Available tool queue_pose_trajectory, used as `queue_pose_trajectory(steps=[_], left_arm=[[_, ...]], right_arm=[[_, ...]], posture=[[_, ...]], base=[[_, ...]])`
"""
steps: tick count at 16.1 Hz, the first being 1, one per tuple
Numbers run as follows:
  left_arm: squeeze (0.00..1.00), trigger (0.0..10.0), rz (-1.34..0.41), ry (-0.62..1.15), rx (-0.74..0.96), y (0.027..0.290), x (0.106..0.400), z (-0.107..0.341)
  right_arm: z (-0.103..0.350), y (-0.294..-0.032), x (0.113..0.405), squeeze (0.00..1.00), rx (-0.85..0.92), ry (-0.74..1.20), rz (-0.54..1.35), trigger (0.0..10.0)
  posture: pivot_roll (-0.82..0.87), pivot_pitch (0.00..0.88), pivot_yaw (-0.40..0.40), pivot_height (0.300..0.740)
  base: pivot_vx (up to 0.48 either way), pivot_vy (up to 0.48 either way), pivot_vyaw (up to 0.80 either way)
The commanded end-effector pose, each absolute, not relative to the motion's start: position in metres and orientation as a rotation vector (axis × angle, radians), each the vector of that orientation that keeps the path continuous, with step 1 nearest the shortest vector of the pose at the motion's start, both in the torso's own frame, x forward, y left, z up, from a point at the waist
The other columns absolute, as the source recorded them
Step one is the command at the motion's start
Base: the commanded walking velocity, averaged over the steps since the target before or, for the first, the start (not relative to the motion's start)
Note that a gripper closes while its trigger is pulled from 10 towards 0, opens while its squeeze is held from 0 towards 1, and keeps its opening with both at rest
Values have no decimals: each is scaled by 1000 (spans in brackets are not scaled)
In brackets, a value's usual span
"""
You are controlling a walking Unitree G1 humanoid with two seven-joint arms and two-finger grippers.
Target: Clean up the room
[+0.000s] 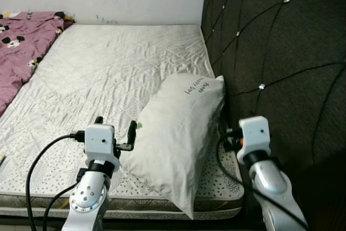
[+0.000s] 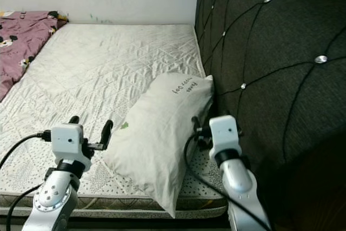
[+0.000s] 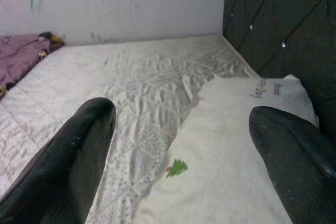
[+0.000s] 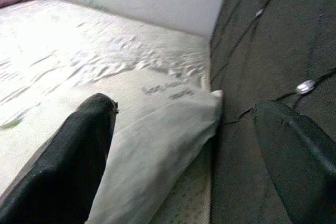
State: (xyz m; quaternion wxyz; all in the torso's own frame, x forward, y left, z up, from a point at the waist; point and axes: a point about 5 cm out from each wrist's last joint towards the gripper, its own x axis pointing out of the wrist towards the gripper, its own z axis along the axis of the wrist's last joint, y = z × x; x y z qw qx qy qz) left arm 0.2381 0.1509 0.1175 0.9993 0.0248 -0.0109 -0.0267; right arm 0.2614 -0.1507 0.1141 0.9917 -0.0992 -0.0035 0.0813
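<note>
One pillow, one mattress, two spread claws, left claw, right claw

The right gripper is mostly hidden behind its own wrist block, so whether it touches the pillow cannot be told. The dark writing on the pillow's far end, beyond that gripper, is too small to read. The pillow's near corner hangs past the bed edge. Far to the left of the left gripper, the purple blanket is cut off by the picture's edge, as are the headboard and both arms.
</note>
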Motion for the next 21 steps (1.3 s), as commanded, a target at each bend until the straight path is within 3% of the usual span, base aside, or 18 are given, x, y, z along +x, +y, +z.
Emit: queue_pose_trajectory(steps=[1,5,18,21], left_arm=[[0,10000,-41,-20,52,152,238,118],[0,10000,-49,-22,49,150,239,119],[0,10000,-35,-15,54,153,236,119],[0,10000,-34,-12,54,153,236,118]], right_arm=[[115,-149,259,0,-197,-4,178,10000],[114,-149,258,0,-196,12,190,10000],[115,-147,244,0,-172,24,222,10000],[115,-145,246,0,-168,26,225,10000]], posture=[[4,80,14,740],[3,80,12,700],[4,81,8,700],[4,82,9,672]], base=[[0,0,0],[0,0,0],[0,0,0],[0,0,0]])
